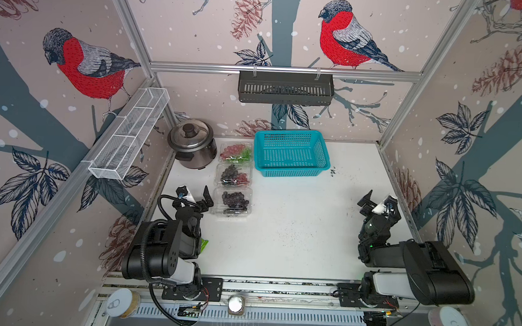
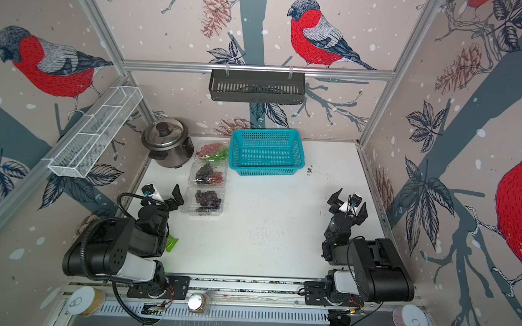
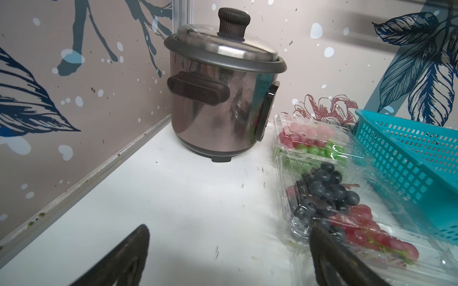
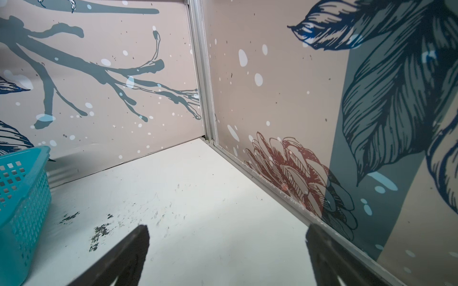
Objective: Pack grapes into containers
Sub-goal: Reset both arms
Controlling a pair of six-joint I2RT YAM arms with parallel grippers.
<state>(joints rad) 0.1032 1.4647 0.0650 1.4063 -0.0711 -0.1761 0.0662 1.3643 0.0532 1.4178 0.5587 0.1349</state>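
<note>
**Containers just off the left fingers; right arm well apart**

In both top views the left gripper (image 1: 195,197) stands wide and empty. The nearest of the three containers (image 1: 231,202) is just beside its inner fingertip. The row runs on away from the fingers, each box's long axis lying across that line. Grapes (image 1: 235,199) fill all three, and the teal basket (image 1: 291,153) looks empty. The right gripper (image 1: 378,203), also wide and empty, is well apart from them.

In the left wrist view the containers lie outside the spread fingers (image 3: 329,257), past one of them, with the rice cooker (image 3: 218,99) ahead.

In the right wrist view there is only bare table (image 4: 198,198) between the wide fingers.

Any lid press would likely fall to the left arm.
</note>
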